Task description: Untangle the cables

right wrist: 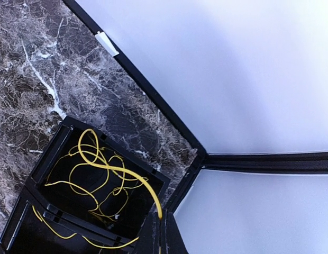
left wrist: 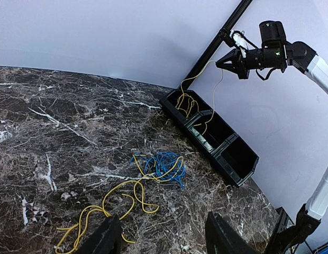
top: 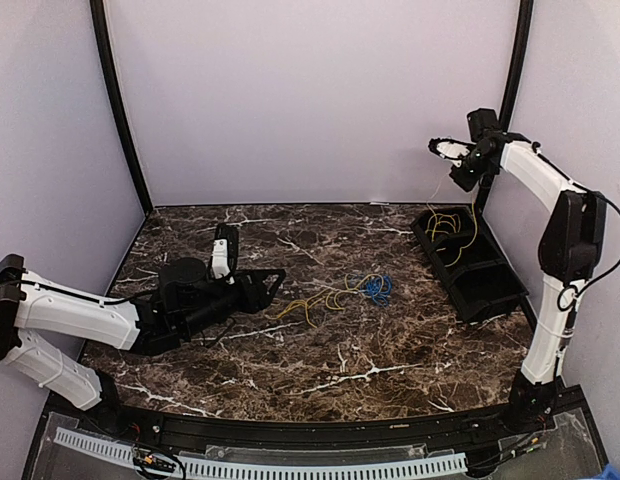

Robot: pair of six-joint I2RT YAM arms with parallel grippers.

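While our right gripper point(top: 442, 148) hung high above the black bin point(top: 490, 290), clenched on a yellow cable point(right wrist: 116, 169) trailing down into it, our left gripper point(top: 252, 262) hung part open above the tabletop point(top: 390, 350) near the blue-and-yellow cable tangle point(top: 375, 289).

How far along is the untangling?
Done: yellow coils lie in the black bin. In hand: the raised right claw is shut on a yellow strand running down into it. Left: the blue bundle is laced with yellow loops on the table; left claw open nearby.
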